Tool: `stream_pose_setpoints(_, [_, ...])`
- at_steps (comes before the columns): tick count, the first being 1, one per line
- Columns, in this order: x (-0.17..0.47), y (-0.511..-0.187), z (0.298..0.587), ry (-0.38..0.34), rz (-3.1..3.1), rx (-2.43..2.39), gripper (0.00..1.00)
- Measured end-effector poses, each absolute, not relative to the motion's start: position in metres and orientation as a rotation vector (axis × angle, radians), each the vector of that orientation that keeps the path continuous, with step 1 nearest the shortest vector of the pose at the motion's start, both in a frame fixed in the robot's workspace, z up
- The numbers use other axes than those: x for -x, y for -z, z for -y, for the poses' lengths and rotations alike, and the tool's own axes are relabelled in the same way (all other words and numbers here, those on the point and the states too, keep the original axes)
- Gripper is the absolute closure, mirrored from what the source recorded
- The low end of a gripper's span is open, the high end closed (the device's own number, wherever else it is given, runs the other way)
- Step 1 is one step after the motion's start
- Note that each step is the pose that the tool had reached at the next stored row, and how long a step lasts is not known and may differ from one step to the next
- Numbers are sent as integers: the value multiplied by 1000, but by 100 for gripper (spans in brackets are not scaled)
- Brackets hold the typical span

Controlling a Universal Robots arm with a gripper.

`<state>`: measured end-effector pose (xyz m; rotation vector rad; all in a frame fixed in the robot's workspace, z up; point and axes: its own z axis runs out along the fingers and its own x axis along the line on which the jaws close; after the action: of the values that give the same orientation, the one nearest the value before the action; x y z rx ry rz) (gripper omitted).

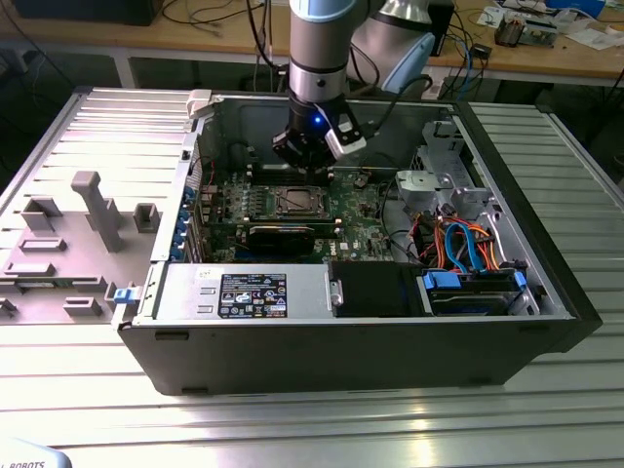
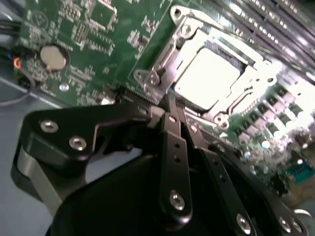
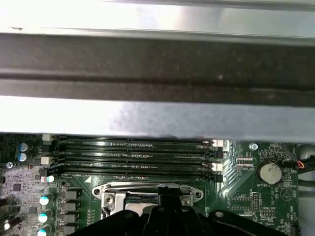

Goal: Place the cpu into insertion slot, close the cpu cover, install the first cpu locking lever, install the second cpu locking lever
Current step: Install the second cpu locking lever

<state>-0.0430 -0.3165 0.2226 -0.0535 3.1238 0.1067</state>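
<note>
Gripper (image 2: 170, 105) fingers together, empty, tip at cpu cover (image 2: 165, 59) edge, frame centre; cpu (image 2: 206, 73) seated beneath, cover retaining chip.

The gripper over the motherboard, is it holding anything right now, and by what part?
Nothing can be seen held. The gripper sits shut at the edge of the cpu cover, with the cpu already seated.

silver cpu (image 2: 209, 73), green circuit board (image 2: 98, 34), black gripper (image 2: 173, 105)
</note>
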Motion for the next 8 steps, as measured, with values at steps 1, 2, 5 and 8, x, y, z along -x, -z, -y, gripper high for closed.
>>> stream_pose_setpoints(1, [43,-224,317,-107,-3124,54,89])
stream_pose_setpoints(2, [43,-225,317,-107,-3124,54,89])
stream_pose_setpoints(5, [43,-226,318,-107,-3124,54,89])
stream_pose_setpoints(8, [43,-226,320,-106,-3124,54,89])
